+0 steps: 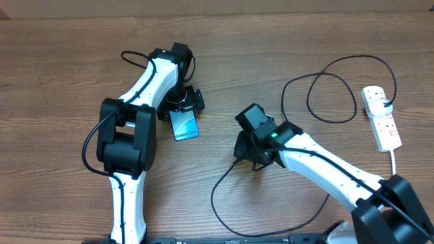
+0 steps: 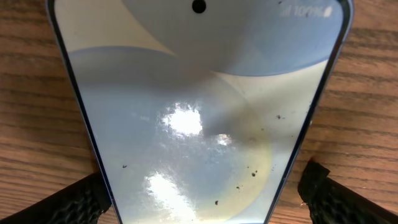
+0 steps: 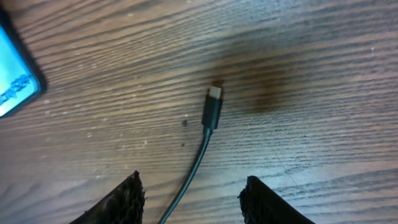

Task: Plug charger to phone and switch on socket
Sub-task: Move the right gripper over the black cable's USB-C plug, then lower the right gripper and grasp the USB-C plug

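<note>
The phone [image 1: 184, 125] lies flat on the wooden table, its light blue screen up, and it fills the left wrist view [image 2: 199, 106]. My left gripper [image 1: 182, 112] [image 2: 202, 193] is open and straddles the phone's sides, with its fingers [image 2: 317, 186] close to the edges. The charger's black cable [image 1: 224, 210] loops across the table to the white socket [image 1: 381, 116] at the far right. Its plug tip [image 3: 213, 107] lies free on the wood. My right gripper [image 1: 255, 158] [image 3: 194, 196] hangs over the cable [image 3: 200, 149], jaws apart, with the cable running between the fingers untouched. A phone corner [image 3: 12, 74] shows at left.
The socket's thick white cord [image 1: 395, 163] runs down the right side. Another loop of the black cable [image 1: 332, 118] lies between my right arm and the socket. The left arm's base [image 1: 153, 239] stands left of the phone.
</note>
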Available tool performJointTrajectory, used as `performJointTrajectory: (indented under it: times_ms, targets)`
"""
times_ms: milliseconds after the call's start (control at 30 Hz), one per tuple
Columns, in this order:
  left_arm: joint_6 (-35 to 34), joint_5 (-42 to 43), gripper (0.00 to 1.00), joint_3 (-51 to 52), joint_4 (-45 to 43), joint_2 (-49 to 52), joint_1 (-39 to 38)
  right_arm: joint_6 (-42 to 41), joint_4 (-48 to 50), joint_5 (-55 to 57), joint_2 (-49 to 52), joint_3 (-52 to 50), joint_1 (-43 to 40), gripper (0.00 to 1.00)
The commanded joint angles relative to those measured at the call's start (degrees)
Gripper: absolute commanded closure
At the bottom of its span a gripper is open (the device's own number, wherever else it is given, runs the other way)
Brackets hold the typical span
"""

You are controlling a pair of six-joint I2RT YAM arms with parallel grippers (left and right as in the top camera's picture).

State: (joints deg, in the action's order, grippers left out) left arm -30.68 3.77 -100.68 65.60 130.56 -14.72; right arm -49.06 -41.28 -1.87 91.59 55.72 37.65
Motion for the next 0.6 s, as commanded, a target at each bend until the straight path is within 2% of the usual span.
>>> performJointTrajectory:
  times_ms: [0, 100, 200, 500, 567]
  targets:
    - [1.38, -0.76, 0.04, 2.08, -0.04, 3.17, -0.74, -5.05, 0.35, 3.78, 3.5, 1.25, 0.22, 0.49]
    - [1.6, -0.79, 0.04, 2.08, -0.04, 3.17, -0.74, -5.68, 1.44, 2.99, 6.69, 1.46, 0.15, 0.5]
    - [2.03, -0.83, 0.04, 2.08, -0.02, 3.17, -0.72, -7.39, 2.45, 2.16, 8.9, 1.88, 0.15, 0.55]
    - [2.45, -0.81, 0.04, 2.08, 0.44, 3.17, -0.74, -7.67, 4.31, 2.25, 10.97, 2.71, -0.17, 0.83]
    - [2.45, -0.83, 0.04, 2.08, 0.59, 3.17, -0.74, -5.68, 1.42, 2.32, 10.97, 4.37, -2.08, 0.88]
